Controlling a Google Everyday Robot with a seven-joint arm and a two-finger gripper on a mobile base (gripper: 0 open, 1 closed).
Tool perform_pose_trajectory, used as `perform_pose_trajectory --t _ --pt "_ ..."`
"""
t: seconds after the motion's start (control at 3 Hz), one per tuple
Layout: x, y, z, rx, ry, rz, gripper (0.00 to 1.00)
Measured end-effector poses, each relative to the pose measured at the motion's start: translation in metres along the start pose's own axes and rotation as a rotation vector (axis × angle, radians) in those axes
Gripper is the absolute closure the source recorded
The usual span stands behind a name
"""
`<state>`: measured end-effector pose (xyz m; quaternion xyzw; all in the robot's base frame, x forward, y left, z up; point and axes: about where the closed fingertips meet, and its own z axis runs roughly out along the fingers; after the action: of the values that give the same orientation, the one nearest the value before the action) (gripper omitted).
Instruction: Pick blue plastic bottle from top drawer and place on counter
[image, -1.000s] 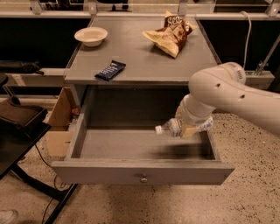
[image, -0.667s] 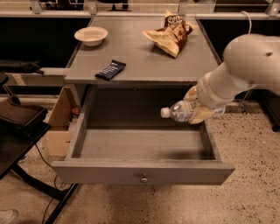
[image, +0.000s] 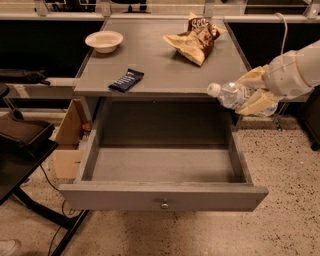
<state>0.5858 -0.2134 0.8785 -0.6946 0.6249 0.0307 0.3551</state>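
**Item:** blue plastic bottle (image: 231, 94).
**Location:** held in the air on its side with the cap to the left. It is just off the front right corner of the counter (image: 160, 62) and above the right side of the top drawer (image: 125, 198).
**Holder:** gripper (image: 246, 94), closed around the bottle's body, one finger above and one below.

**Progress:** the pick is judged done. The bottle is out of the drawer, which stands open with nothing seen inside. Placement is not yet done, as the bottle is not touching the counter. A slight rise and a move to the left are judged to be needed.

**Counter contents:**
- white bowl (image: 104, 40), back left
- crumpled snack bag (image: 195, 39), back right
- dark blue wrapper (image: 126, 80), near the front left edge

The bag is judged the nearest obstacle. Bare surface is seen at the front right.

**Surroundings:** cardboard box (image: 67, 135), on the floor to the left.
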Motion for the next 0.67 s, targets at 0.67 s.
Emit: perform_pose_trajectory --t 0.67 --pt "0.046 -0.092 -0.009 0.173 -0.398 0.349 1.0"
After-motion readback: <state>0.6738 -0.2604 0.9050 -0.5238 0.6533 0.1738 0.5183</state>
